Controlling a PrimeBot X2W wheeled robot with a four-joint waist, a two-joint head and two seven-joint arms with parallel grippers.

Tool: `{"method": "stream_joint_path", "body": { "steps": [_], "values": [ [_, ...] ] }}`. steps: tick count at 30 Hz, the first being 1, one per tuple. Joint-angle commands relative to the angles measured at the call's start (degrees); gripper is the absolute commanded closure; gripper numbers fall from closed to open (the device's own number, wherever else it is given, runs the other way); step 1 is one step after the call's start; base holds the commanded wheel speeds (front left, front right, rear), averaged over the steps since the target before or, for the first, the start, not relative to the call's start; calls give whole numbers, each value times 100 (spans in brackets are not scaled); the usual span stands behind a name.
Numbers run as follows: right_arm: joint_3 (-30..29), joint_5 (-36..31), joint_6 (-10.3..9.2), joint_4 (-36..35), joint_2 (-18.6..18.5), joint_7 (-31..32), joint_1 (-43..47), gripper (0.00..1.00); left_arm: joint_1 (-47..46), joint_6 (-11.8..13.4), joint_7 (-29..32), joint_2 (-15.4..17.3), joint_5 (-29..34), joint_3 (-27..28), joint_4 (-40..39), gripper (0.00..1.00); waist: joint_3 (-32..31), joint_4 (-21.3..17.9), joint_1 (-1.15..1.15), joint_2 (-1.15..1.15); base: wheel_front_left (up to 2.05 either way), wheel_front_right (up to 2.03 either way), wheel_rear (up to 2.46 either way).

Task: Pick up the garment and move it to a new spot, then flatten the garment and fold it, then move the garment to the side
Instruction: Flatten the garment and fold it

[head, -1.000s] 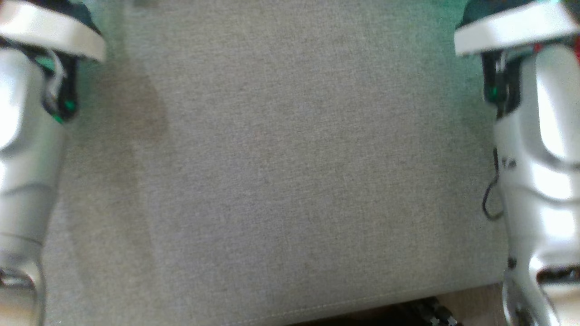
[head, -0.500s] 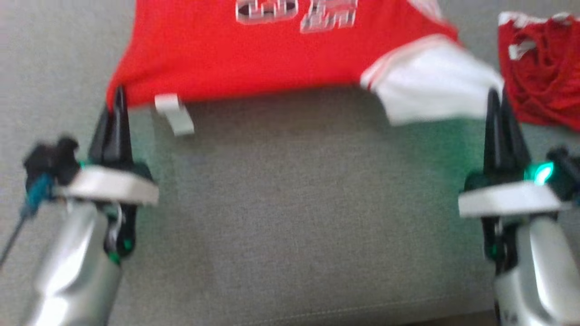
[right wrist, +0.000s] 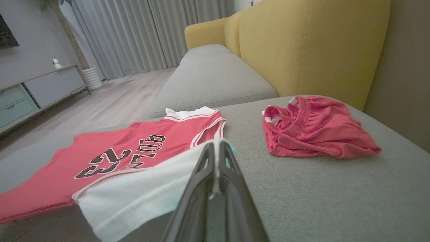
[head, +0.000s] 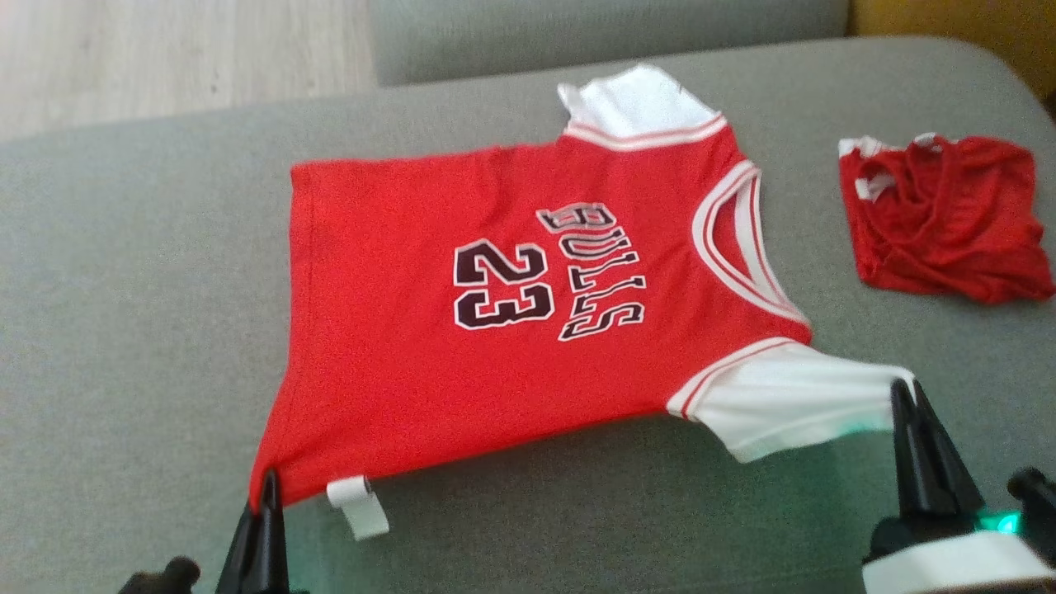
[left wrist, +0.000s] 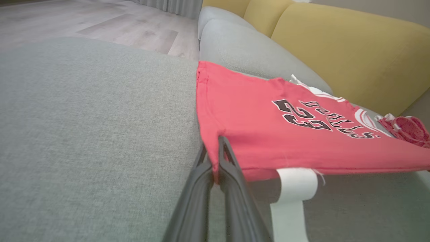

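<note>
The garment (head: 495,330), a red jersey with white sleeves and black "BULLS 23" lettering, lies spread face up on the grey cushion (head: 124,289), its near edge lifted off the fabric. My left gripper (head: 266,487) is shut on the garment's near hem corner (left wrist: 211,161). My right gripper (head: 906,392) is shut on the tip of the near white sleeve (right wrist: 151,191). A white label (head: 359,505) hangs from the hem beside the left fingers. The far sleeve (head: 639,103) lies flat.
Crumpled red shorts (head: 940,219) lie on the cushion to the right of the jersey (right wrist: 315,129). A yellow sofa back (right wrist: 302,47) rises behind them. A second grey cushion (right wrist: 208,80) and wood floor (head: 165,58) lie beyond.
The head camera has tilted up from bare cushion, bringing the whole jersey and the shorts into view. Both grippers stay shut on the jersey's near edge.
</note>
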Motion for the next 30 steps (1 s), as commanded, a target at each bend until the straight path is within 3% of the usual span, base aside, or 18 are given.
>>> {"method": "stream_joint_path", "body": {
  "steps": [1, 5, 19, 30],
  "values": [
    [24, 83, -4, -304, -45, 72, 33, 100, -66, 66, -37, 59, -92, 247, -301, 100, -243, 39, 2, -1, 0, 0, 0],
    [79, 82, -4, -254, -45, 234, 190, 100, 103, 97, 77, 38, -162, 188, -411, 100, -387, 130, 2, -1, 0, 0, 0],
    [281, -56, -4, 572, -45, 279, -358, 100, -490, -164, 465, -268, -532, -35, 12, 100, -338, 354, 2, -1, 0, 0, 0],
    [132, -182, -4, 1417, -44, 270, -1770, 100, -1571, -294, 906, -407, -810, -7, 612, 100, -9, 458, 2, -1, 0, 0, 0]
  ]
}}
